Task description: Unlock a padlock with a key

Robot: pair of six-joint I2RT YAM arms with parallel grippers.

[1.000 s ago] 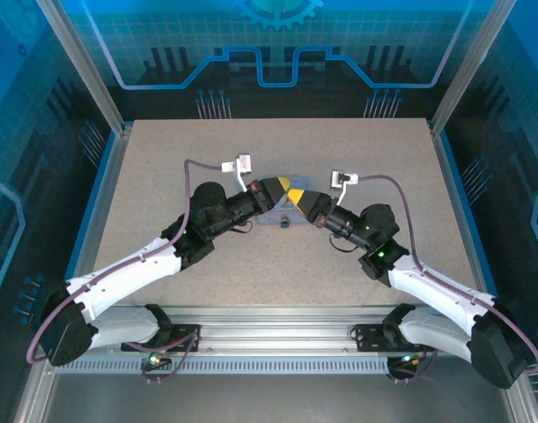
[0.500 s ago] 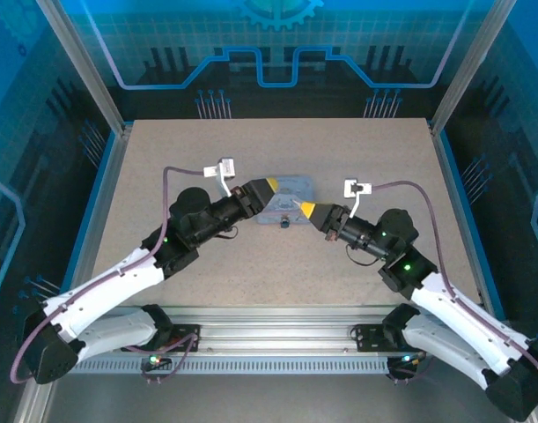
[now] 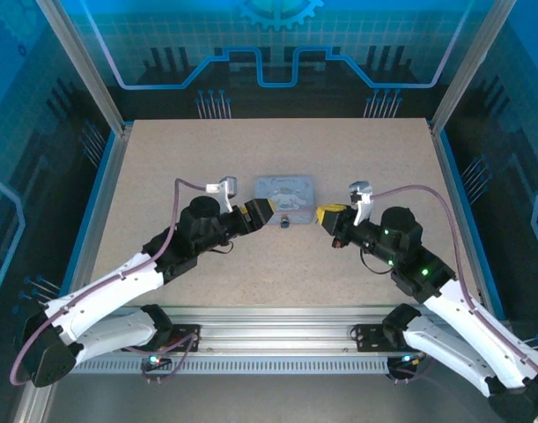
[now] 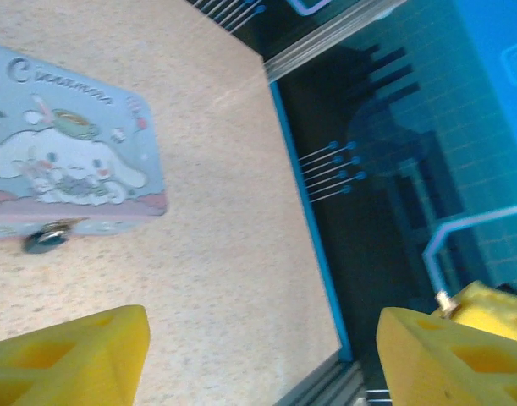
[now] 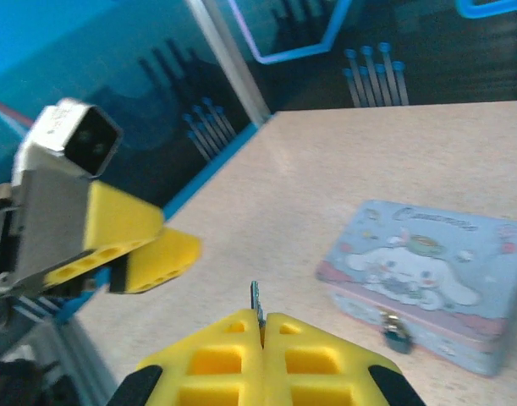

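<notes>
At the middle of the tabletop [image 3: 163, 159], a pale blue cartoon tin [image 3: 286, 187], flat, lid up. Against the tin's near wall, at the clasp [image 5: 392, 320], the padlock [image 5: 398, 337]: tiny, dark, touching the tin; locked or unlocked, cannot tell at this size. Just left of the padlock, the left end effector [image 3: 265, 211], released: yellow fingers [image 4: 80, 351] spread wide apart, nothing between them, tips aimed right toward the tin's near edge and apart from it. Just right of the padlock, the right end effector [image 3: 324, 214], clenched on the key [image 5: 255, 296]: yellow pads [image 5: 300, 355] pressed together, thin silvery blade pinched in the seam and sticking out past the tips. Key held above the tabletop, near the padlock but not touching it, clear of the tin. Padlock between the two end effectors, nearer the left one in the top view. Both arms [image 3: 128, 273] reaching from the near edge and bent inward toward the tin. Seen from the right wrist, tin and padlock off to the right of the key.
</notes>
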